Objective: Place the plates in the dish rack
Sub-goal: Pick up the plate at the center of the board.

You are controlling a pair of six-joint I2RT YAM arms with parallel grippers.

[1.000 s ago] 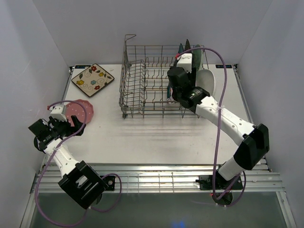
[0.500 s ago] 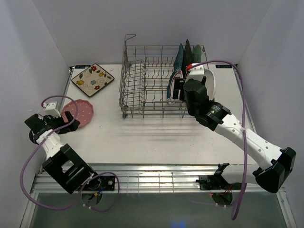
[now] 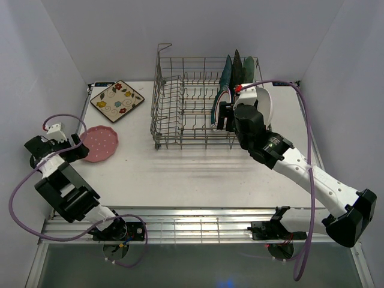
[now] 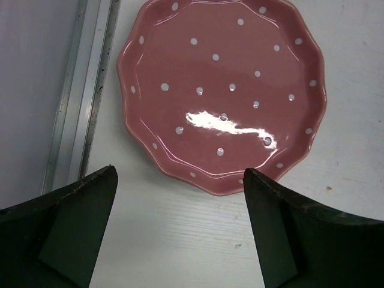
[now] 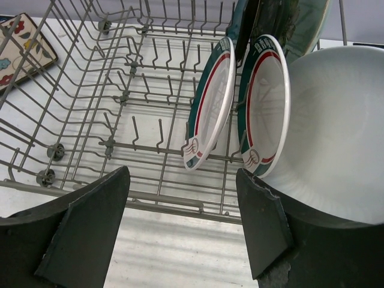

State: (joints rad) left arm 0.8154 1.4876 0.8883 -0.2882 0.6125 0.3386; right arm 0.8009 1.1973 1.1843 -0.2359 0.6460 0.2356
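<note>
Green-rimmed white round plates [image 5: 211,102] stand racked; right gripper [image 5: 180,180] backed off, jaws open.
My left gripper [image 4: 180,174], open, now hovers over the pink dotted plate [image 4: 225,90], frame left.

A plate [image 3: 99,143] lies on the table [image 3: 180,177] left of the dish rack [image 3: 186,111].

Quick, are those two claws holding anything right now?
Left gripper: open, empty, over the pink dotted plate.
Right gripper: open, empty, facing the dish rack.
</note>
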